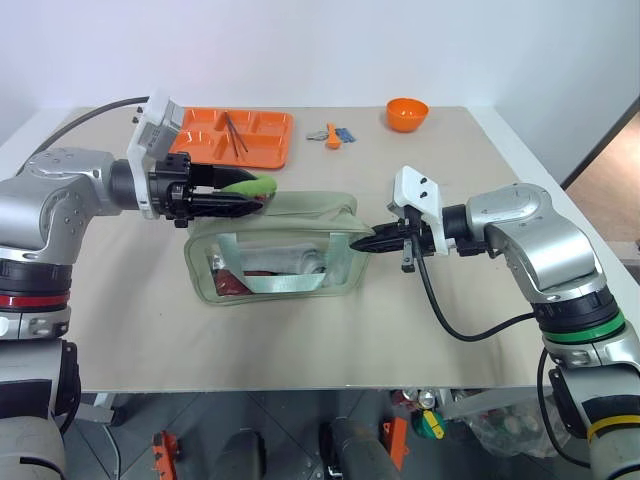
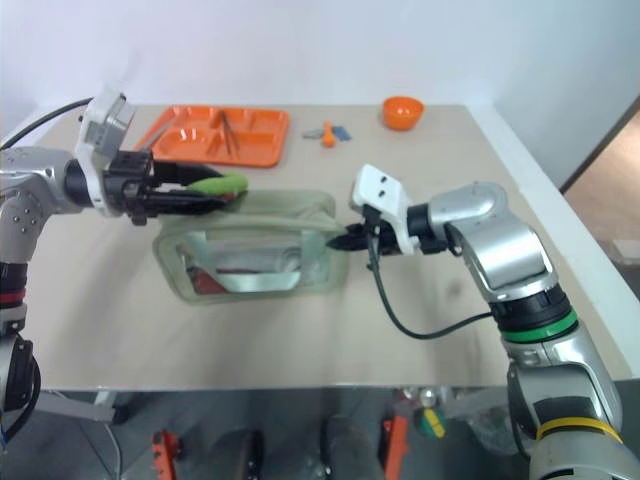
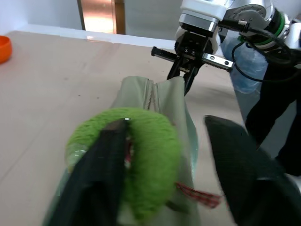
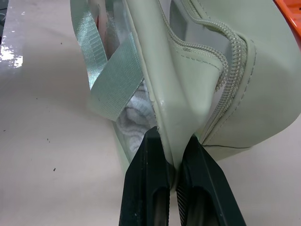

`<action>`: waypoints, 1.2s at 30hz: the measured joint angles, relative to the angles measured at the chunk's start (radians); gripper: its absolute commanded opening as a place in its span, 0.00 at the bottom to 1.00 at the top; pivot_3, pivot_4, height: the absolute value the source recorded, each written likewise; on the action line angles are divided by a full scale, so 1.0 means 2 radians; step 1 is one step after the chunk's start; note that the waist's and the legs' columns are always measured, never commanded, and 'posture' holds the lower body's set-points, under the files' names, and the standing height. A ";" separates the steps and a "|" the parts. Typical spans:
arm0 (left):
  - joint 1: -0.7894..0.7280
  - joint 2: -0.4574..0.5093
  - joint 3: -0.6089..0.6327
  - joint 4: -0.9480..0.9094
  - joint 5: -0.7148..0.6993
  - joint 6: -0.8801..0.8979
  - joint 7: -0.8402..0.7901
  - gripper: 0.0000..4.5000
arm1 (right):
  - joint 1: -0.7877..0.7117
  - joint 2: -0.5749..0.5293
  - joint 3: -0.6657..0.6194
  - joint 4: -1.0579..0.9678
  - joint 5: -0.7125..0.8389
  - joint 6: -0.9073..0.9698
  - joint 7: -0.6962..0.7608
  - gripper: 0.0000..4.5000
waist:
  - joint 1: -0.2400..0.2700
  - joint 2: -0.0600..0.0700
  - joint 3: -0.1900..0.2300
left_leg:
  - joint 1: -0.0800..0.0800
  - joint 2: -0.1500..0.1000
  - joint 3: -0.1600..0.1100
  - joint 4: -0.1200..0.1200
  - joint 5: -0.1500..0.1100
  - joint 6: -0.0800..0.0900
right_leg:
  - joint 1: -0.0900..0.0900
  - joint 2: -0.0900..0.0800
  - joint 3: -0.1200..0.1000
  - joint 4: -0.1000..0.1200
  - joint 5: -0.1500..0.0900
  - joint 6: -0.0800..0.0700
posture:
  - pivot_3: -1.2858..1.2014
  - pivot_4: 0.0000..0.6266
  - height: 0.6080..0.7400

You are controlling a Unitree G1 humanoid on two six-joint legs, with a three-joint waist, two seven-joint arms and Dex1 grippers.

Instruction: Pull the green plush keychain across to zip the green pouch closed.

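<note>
The right end effector (image 4: 175, 188) pinched the pouch's (image 1: 300, 215) end on the table (image 1: 480, 300). The left end effector (image 3: 164, 179) stood spread around the keychain (image 3: 141, 160) at the far end. If the fuzzy ring slipped out as it pressed together, the zipper would stay open.

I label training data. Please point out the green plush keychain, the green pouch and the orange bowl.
green plush keychain (image 3: 155, 165), left wrist view, fuzzy ring
green pouch (image 1: 300, 210), left eye view, top panel
orange bowl (image 1: 407, 113), left eye view, bowl's middle

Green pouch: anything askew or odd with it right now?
Yes: the green pouch stands lopsided, its end pinched up by the right gripper, and the left gripper gapes around the green plush keychain rather than clamping it.
</note>
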 measured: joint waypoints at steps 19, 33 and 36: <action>0.036 0.045 0.083 -0.059 -0.116 0.116 0.012 0.99 | -0.006 0.004 0.001 0.008 0.000 -0.008 0.002 0.00 | 0.000 0.000 0.000 | 0.000 0.000 0.000 0.000 0.000 0.000 | 0.000 0.000 0.000 0.000 0.000 0.000 | 0.52 0.24 1.00; 0.126 0.101 0.180 -0.038 -0.124 0.105 0.059 0.99 | -0.007 0.008 0.002 0.010 -0.003 -0.009 0.002 0.00 | -0.002 0.000 0.000 | 0.001 0.001 0.000 -0.001 0.000 0.000 | 0.000 0.000 0.000 0.000 -0.001 -0.001 | 0.52 0.24 1.00; 0.234 0.115 0.191 -0.070 -0.092 0.072 0.050 0.99 | -0.007 0.010 0.003 0.010 -0.004 -0.010 0.002 0.00 | -0.001 0.000 0.000 | 0.001 0.001 0.001 -0.001 0.000 0.000 | 0.000 0.000 0.000 0.000 -0.001 -0.001 | 0.52 0.24 1.00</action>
